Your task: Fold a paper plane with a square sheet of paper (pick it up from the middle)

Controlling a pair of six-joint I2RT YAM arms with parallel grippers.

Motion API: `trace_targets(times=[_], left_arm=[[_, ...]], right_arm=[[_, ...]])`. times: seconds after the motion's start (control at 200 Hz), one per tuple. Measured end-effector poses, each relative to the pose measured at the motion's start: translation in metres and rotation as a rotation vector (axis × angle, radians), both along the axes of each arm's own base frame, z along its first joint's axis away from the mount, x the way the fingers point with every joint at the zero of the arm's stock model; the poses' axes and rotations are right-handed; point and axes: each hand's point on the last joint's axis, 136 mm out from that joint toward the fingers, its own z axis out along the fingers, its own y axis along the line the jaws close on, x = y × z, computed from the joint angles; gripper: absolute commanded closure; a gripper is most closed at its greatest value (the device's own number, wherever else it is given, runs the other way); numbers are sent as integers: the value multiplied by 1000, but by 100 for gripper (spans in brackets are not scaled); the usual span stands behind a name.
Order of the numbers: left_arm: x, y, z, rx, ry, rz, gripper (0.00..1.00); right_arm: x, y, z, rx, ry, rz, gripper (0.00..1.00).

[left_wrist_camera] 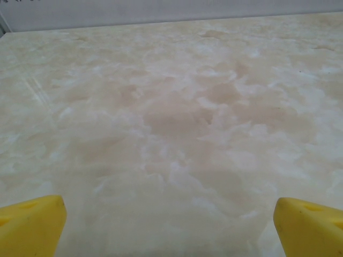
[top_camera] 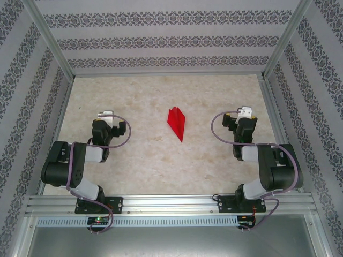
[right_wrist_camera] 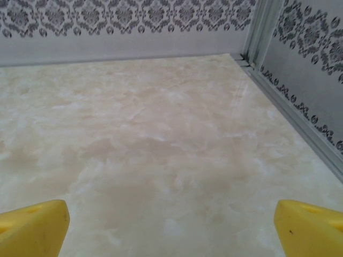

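Plane laid near the middle of the table, tip pointed at the near edge, left gripper spread wide toward the left edge, right gripper spread wide toward the right edge, nothing held.

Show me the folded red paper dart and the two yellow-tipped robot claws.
red paper plane (top_camera: 176, 123): top view, on its central ridge.
left gripper (left_wrist_camera: 171, 227): left wrist view, midway between its yellow fingertips.
right gripper (right_wrist_camera: 171, 227): right wrist view, midway between its yellow fingertips.
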Motion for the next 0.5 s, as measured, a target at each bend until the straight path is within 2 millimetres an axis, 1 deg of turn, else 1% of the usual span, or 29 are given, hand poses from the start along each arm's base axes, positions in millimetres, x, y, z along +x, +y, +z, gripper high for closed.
trace_targets(times=[0.22, 0.5], left_arm=[[4, -3, 5, 2, -13, -22, 0], [4, -4, 5, 12, -15, -31, 0]], right_arm=[[1, -1, 5, 1, -21, -2, 2], [2, -1, 5, 2, -22, 0, 2]])
